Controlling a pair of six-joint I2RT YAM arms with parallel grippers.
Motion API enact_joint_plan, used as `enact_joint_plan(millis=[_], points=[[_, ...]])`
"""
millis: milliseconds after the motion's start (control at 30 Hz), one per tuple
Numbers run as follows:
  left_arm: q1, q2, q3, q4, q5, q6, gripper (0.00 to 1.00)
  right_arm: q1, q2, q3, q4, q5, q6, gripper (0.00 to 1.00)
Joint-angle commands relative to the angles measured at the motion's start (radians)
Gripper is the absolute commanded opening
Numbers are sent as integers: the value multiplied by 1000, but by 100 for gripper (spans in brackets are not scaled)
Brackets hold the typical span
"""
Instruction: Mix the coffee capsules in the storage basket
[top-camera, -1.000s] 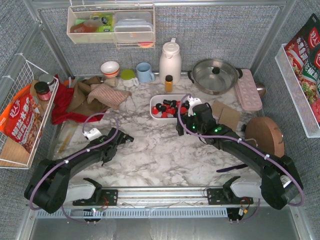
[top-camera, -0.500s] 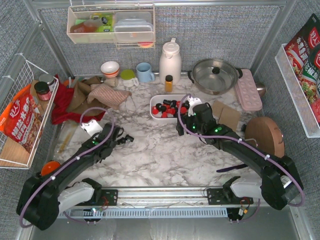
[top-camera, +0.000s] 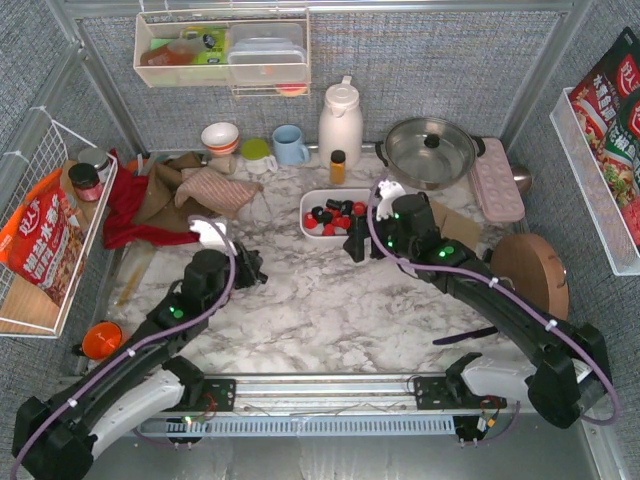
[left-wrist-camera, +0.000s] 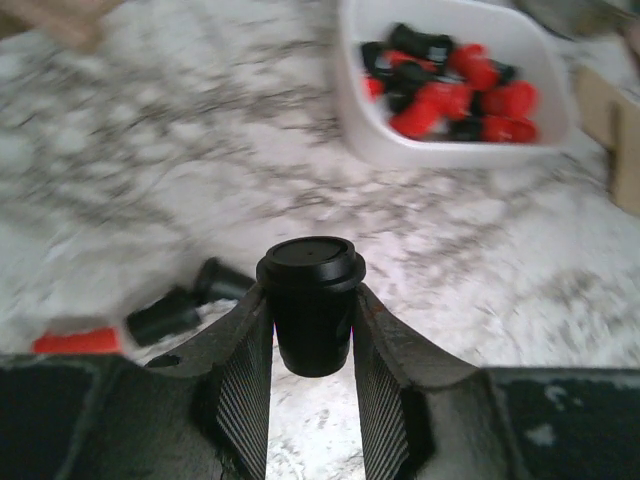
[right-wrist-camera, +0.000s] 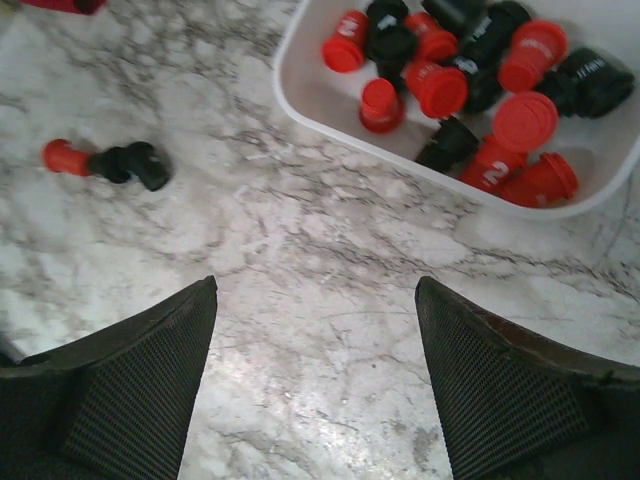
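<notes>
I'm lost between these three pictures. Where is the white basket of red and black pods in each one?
Top external: the storage basket sits at centre, a little toward the far side.
Left wrist: upper right, beyond the black capsule gripped in the left pincer.
Right wrist: upper right, cut off by the top and right edges.
Shared landmark: the marble table in front of its near wall.

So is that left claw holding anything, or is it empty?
Holding. The left gripper is shut on a black capsule, upright between its jaws, short of the storage basket.
</notes>
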Motion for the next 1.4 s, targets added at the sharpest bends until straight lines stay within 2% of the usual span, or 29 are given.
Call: enact_joint_plan(millis=[0, 233, 400, 533, 933, 1367], points=[[-98, -51, -122, 403, 120, 227, 33, 3, -34, 44, -46, -96, 31, 85], [-206, 16, -344, 1000, 284, 430, 35, 30, -73, 117, -84, -180, 83, 84], [-290, 152, -379, 1218, 347, 633, 36, 98, -72, 140, -86, -186, 98, 83], [-336, 258, -380, 1342, 363, 726, 36, 140, -45, 153, -95, -185, 97, 81], [-387, 420, -328, 1432, 333, 771, 35, 200, 15, 156, -128, -228, 67, 72], [-417, 463, -298, 1449, 336, 782, 35, 212, 50, 149, -165, -233, 40, 66]])
